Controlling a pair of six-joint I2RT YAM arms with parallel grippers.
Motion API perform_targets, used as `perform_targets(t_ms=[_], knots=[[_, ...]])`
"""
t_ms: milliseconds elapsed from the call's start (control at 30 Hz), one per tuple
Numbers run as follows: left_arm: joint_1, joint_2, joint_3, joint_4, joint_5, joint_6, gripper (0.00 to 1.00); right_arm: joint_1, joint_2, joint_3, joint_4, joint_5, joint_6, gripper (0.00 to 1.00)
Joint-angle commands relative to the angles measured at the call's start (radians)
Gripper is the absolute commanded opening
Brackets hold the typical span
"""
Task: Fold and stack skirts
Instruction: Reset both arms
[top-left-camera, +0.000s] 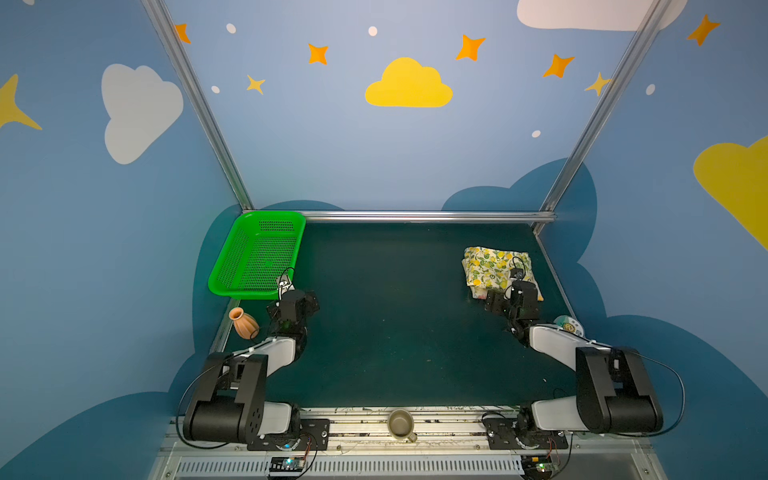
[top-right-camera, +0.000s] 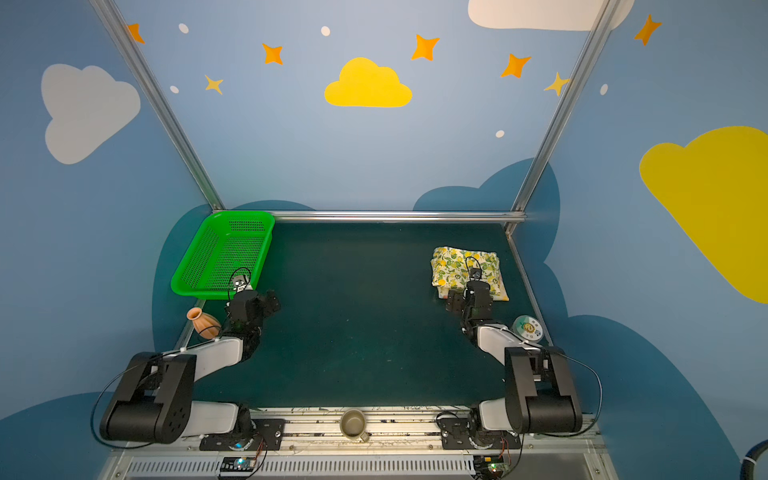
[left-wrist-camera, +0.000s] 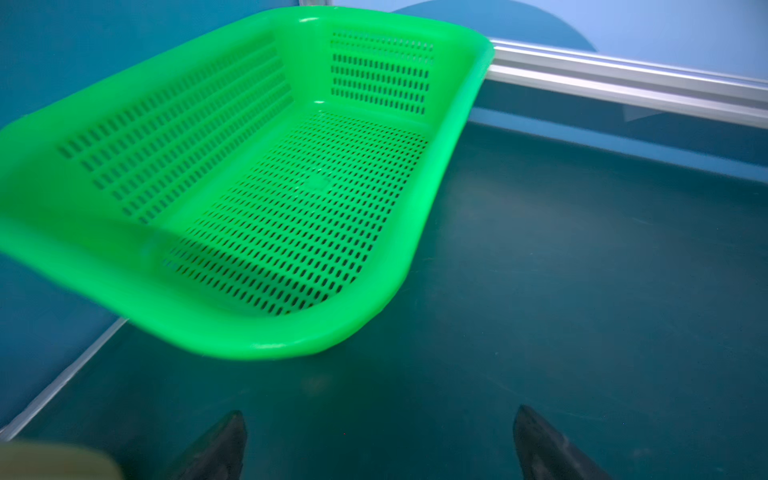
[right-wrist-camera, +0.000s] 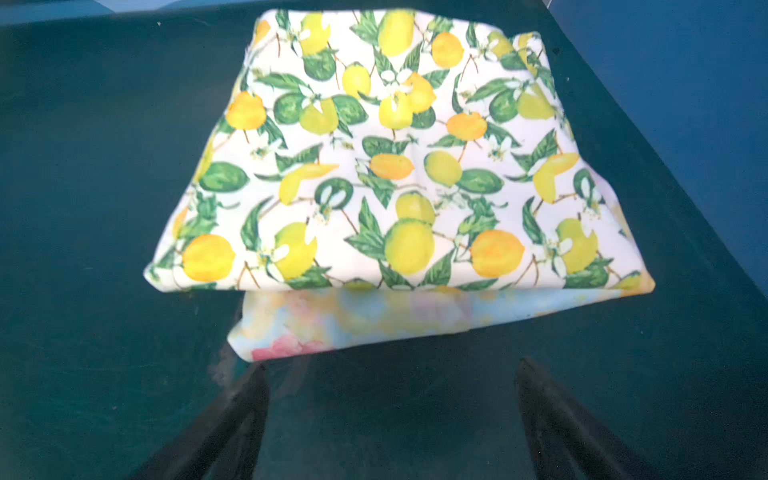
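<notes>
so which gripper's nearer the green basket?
Left. The left gripper sits just short of the green basket; the right gripper is across the table, at the stacked skirts.

lemon skirt (top-left-camera: 492, 264) folded, far right of mat (top-left-camera: 395, 324), lying on pale skirt (top-left-camera: 478, 294), only an edge peeking out | right arm (top-left-camera: 555, 340) wrist over stack's near edge | left arm (top-left-camera: 274, 351) wrist at green basket (top-left-camera: 272, 215) near corner | vase (top-left-camera: 245, 324) upright, left edge | cup (top-left-camera: 401, 423) on front rail

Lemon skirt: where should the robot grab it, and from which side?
Probably pinch the lemon skirt by the folded edge facing the open right gripper, coming in low from there. The floral skirt sticks out underneath, so stay above it.
</notes>
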Motion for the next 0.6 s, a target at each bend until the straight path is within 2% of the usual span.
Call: perform_targets(t_ms=[0, 133, 567], knots=[[0.006, 0.075, 0.018, 0.106, 0.075, 0.029, 1.00, -0.008, 0.025, -0.002, 0.116, 0.006, -0.009, 0.91], [0.030, 0.112, 0.027, 0.115, 0.142, 0.030, 1.00, -0.033, 0.034, 0.020, 0.080, -0.045, -0.001, 0.91], [0.039, 0.112, 0.029, 0.109, 0.159, 0.026, 1.00, -0.036, 0.030, 0.018, 0.082, -0.052, 0.002, 0.93]])
